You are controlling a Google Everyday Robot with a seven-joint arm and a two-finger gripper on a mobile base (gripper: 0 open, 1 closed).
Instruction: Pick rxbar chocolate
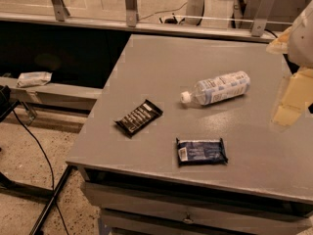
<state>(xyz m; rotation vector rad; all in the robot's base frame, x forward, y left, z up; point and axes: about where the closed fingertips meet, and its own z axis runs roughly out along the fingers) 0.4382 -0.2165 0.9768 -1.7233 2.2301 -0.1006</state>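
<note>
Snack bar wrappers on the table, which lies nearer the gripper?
The dark blue wrapper with a white patch, near the front edge; the flat black white-lettered wrapper lies farther left. The gripper hangs at the right edge.

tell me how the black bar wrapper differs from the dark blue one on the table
The rxbar chocolate is black with rows of white lettering; the dark blue bar has a white patch at one end. The rxbar chocolate lies diagonally; the dark blue bar lies nearly square to the front edge and looks slightly larger. Both lie flat on the table. The gripper hangs at the picture's right edge, touching neither.
</note>
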